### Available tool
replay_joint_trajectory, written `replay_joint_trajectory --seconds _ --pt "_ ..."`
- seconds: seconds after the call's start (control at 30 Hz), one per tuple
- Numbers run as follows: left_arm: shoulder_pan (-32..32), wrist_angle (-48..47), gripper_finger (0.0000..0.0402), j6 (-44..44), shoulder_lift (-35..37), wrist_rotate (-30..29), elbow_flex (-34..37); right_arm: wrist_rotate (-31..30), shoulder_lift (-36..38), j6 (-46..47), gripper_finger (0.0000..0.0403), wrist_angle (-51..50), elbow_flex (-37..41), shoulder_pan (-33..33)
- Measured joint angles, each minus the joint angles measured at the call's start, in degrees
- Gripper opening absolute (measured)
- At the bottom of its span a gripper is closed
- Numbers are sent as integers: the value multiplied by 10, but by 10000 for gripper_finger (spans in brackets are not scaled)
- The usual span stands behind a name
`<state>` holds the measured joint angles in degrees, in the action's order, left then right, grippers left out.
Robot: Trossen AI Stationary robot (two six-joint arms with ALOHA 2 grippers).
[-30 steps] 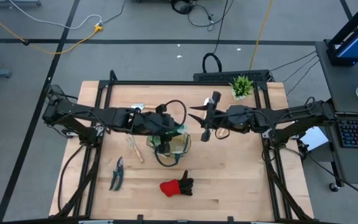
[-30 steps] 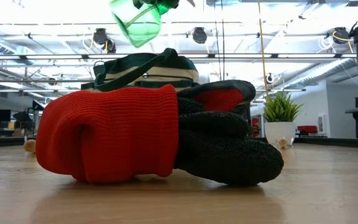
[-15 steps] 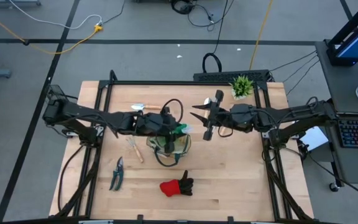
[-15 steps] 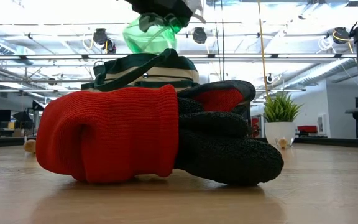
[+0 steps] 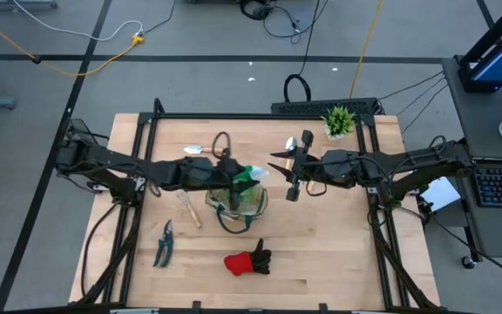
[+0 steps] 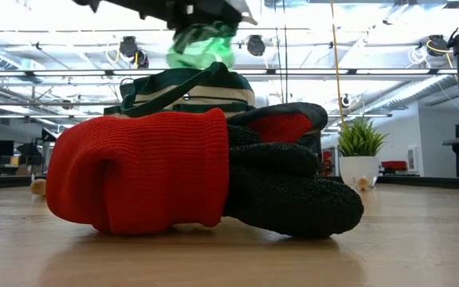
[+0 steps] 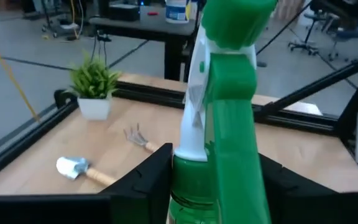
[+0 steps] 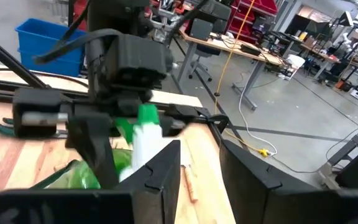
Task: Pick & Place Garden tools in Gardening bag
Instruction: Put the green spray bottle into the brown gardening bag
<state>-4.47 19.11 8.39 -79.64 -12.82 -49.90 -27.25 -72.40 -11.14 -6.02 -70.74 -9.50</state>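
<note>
Left gripper (image 5: 236,181) clamped on green-and-white spray bottle (image 7: 219,118) over gardening bag (image 5: 236,206), right gripper (image 5: 293,170) open and empty; glove (image 5: 247,261), shears (image 5: 163,242), trowel (image 5: 195,149), hand rake (image 5: 186,208) not yet bagged.

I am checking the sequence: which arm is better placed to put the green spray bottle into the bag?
The left. Its gripper already holds the green spray bottle right above the gardening bag, while the right gripper hangs empty beside the bag.
</note>
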Motion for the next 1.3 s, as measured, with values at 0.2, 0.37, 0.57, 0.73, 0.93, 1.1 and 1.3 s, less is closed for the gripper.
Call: replay_joint_trajectory --seconds 0.2,0.37,0.57,0.73,0.93,1.1,1.3 --pt "-3 134 152 25 63 -29 109 0 0 0 105 -2 0 0" --pt "-13 255 140 27 70 -53 177 0 0 0 105 3 0 0" --pt "-30 265 159 41 66 -74 200 0 0 0 105 11 0 0" --pt "-35 259 147 33 66 -91 210 0 0 18 105 14 0 0" --pt "-34 274 151 33 40 -103 212 0 0 30 105 14 0 0" --pt "-31 275 158 33 17 -103 212 0 0 37 105 15 0 0" --pt "-29 281 145 15 17 -102 212 0 0 47 105 14 0 0"
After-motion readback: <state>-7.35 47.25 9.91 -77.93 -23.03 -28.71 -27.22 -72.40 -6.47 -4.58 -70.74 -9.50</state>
